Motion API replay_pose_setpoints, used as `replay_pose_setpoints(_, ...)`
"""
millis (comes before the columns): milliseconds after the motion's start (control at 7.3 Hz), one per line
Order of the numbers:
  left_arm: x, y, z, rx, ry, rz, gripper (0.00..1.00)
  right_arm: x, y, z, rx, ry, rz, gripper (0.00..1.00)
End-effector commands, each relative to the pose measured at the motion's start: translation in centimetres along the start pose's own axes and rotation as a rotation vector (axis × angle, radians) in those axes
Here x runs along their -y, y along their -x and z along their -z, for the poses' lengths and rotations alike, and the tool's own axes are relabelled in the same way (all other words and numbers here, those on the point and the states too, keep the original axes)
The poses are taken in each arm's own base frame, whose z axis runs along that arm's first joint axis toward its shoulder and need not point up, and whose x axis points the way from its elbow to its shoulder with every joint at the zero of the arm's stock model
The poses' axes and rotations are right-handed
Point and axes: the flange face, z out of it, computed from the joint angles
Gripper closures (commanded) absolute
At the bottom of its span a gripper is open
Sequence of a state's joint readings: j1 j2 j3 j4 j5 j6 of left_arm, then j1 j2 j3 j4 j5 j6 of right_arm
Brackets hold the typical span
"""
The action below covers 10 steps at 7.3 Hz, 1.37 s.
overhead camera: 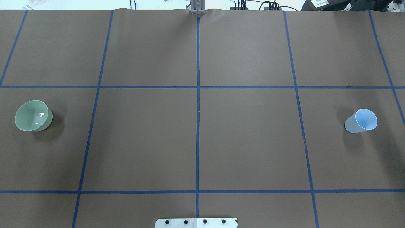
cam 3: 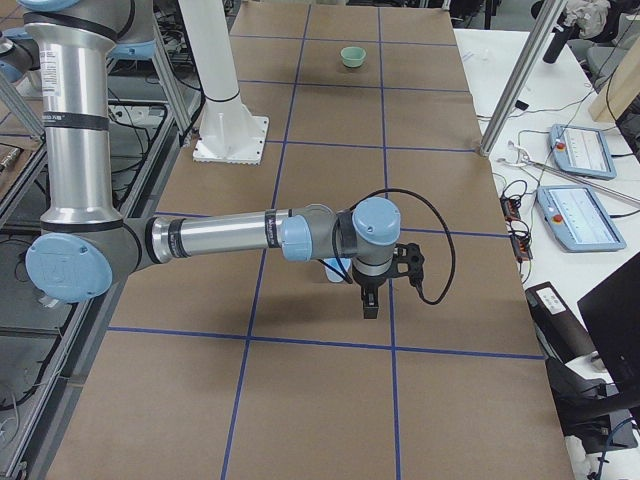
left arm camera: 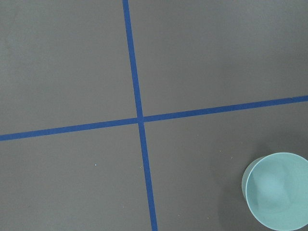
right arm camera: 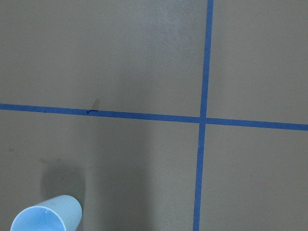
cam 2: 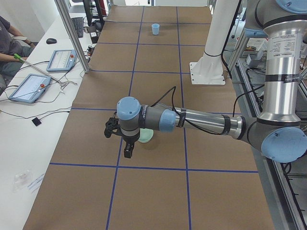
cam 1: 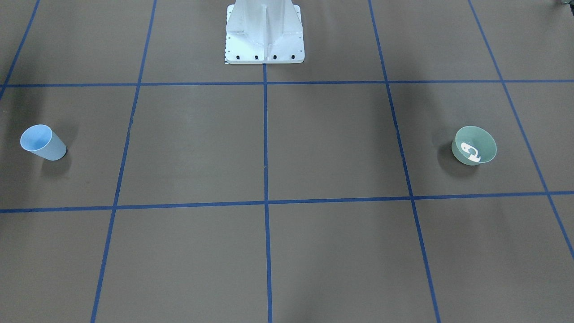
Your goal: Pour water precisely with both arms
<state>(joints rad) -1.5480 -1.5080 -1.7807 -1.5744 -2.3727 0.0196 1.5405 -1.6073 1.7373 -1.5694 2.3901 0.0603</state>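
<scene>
You'll find the only hint of water (overhead camera: 41, 114) as small whitish glints inside the green bowl (overhead camera: 23, 122); whether that's really liquid, can't tell. The bowl stands upright on the desk (overhead camera: 246, 142), on its left side in the overhead view, middle row of the blue tape grid (overhead camera: 198, 126). The blue cup (overhead camera: 364, 120) stands upright on the opp. side, same row, well apart from the bowl. Its inside reads plain pale blue and the contents can't be made out. The left arm (cam 2: 201, 122) stretches out over the desk w/ the left end effector (cam 2: 128, 149) pointing down near the bowl, which peeks from behind the wrist. The right arm (cam 3: 220, 238) mirrors it, right end effector (cam 3: 367, 300) pointing down near the cup, which is part-hidden behind that wrist. Both end effectors show in the side views only, both spread wide open. The left wrist cam looks down on a tape crossing w/ the bowl at lower right, and the right wrist cam on a crossing w/ the cup at lower left. The white pedestal (cam 1: 264, 31) sits at the robot's edge, on the centre line. A person's arm (cam 2: 9, 48) and two teach pendants (cam 2: 29, 87) lie on the white side bench.
</scene>
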Motion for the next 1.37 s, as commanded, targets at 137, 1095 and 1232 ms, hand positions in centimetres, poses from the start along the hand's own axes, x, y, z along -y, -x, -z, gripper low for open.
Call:
replay_pose_setpoints(137, -1.72, -0.5, 0.37, 0.002, -0.003, -0.004, 0.0, -3.11, -1.86, -0.71, -0.042, -0.024, 0.006, 0.0)
replay_pose_setpoints(1095, -1.69, -0.78, 0.34, 0.0, 0.001, -0.007, 0.0, -2.64, -1.63, -0.6, -0.042, -0.025, 0.008, 0.0)
replay_pose_setpoints(1232, -1.69, -0.77, 0.34, 0.002, 0.001, -0.007, 0.0, -2.6, -1.73, -0.69, -0.044, -0.022, 0.005, 0.0)
